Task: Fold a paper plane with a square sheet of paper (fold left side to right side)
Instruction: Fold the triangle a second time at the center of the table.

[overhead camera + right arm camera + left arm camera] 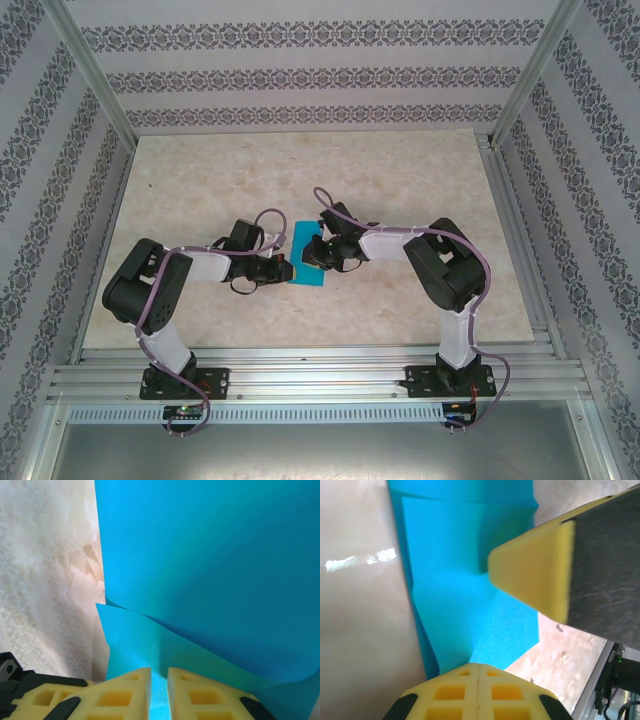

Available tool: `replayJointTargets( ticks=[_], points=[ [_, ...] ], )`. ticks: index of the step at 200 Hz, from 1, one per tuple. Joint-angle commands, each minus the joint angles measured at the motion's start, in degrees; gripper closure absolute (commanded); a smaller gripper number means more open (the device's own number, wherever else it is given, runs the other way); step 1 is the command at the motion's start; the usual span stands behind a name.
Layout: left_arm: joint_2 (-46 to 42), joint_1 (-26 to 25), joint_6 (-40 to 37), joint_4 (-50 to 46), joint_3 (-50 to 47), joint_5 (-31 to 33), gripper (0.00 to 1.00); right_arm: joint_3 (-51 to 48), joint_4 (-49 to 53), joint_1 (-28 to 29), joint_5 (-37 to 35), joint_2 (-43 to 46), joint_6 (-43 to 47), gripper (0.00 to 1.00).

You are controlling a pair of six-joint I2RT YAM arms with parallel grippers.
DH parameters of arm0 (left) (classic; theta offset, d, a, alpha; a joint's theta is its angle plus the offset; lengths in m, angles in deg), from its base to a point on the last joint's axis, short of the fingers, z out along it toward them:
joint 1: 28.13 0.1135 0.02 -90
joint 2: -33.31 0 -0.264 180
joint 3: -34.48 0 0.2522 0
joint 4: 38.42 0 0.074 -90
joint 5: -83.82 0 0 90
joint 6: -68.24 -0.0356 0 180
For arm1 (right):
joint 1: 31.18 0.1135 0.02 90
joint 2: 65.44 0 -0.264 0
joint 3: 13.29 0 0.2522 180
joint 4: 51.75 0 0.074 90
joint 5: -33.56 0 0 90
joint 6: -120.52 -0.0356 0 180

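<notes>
The teal-blue square sheet of paper (303,238) lies at the table's middle between my two grippers, with creases across it (460,580). My left gripper (287,270) is at its left edge. In the left wrist view that gripper (478,665) is shut with no gap, and a crease in the paper runs straight out from its tips, so the sheet looks pinched. My right gripper (318,255) rests on the sheet from the right. Its jaws (159,672) stand a narrow gap apart with paper showing through. An upper layer of the paper (210,555) curls up above a lower one. One right finger (535,575) bears on the sheet.
The beige marbled tabletop (300,170) spreads wide behind and to both sides. Aluminium rails (320,370) run along the near edge, and patterned walls (300,70) with metal posts close in the back and sides.
</notes>
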State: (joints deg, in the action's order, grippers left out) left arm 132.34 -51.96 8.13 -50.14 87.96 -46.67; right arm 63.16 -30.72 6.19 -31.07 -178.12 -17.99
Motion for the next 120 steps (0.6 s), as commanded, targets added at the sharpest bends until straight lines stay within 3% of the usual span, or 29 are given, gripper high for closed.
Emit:
replayJointTargets(
  ticks=[1, 77, 120],
  points=[
    [1.2, -0.9, -2.6, -3.0, 0.6, 2.5, 1.0, -0.4, 4.9, 0.1, -2.1, -2.9, 1.4, 0.82],
    [2.6, -1.7, -2.3, -5.9, -2.1, 6.2, 1.0, 2.4, 4.4, -1.4, 0.4, 1.3, 6.4, 0.82],
    [4.1, -2.3, -1.3, -4.9, -2.6, 6.7, 1.0, 6.2, 12.7, -1.1, 1.1, 3.0, 10.8, 0.91]
  ],
)
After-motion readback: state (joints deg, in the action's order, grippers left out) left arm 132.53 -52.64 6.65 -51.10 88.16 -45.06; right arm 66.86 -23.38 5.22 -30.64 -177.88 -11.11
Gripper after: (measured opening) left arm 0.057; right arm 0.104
